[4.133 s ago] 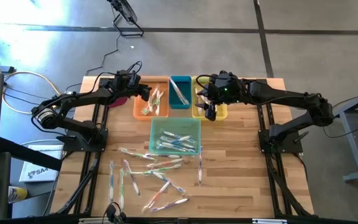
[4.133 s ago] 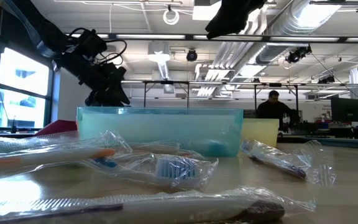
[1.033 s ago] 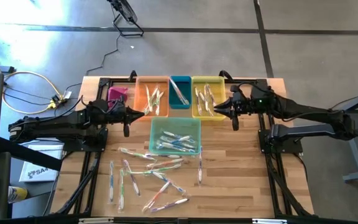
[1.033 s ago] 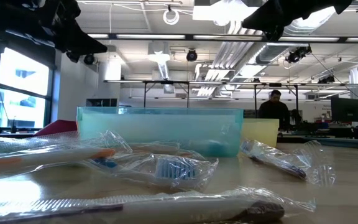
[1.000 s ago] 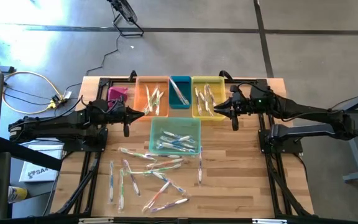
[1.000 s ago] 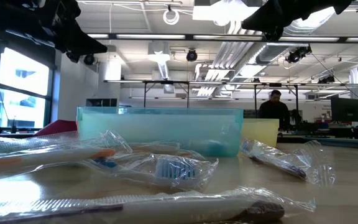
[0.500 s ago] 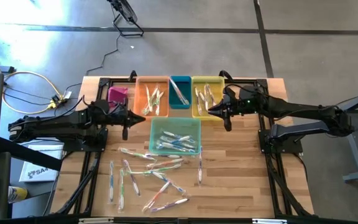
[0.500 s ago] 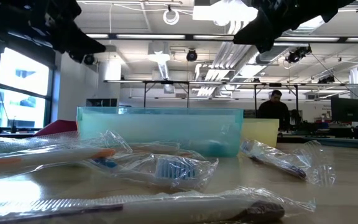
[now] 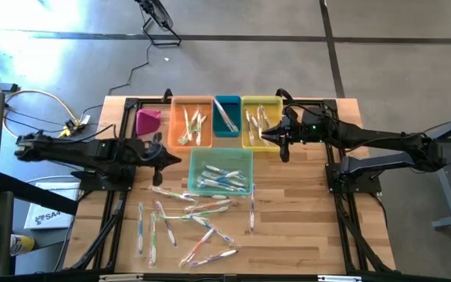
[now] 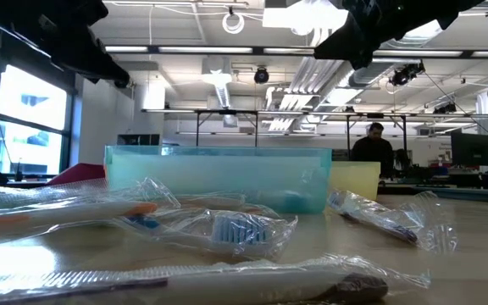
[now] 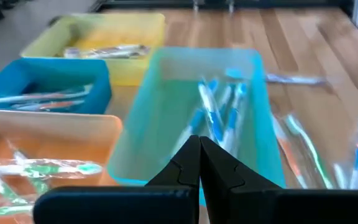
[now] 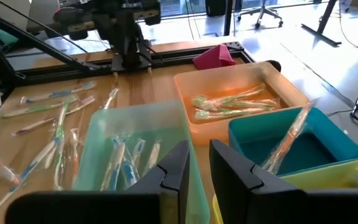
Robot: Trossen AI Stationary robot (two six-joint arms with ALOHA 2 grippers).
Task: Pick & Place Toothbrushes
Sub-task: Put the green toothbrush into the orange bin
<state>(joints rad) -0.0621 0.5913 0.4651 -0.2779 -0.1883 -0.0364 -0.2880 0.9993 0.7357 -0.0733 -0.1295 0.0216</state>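
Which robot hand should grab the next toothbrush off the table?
Probably the left hand. It hovers empty beside the green bin, nearest the loose toothbrushes; the right hand hangs farther back, over the yellow bin.

High view straight down; low view table-level (near wrappers); 2 wrist views share green bin (image 11: 166,124).
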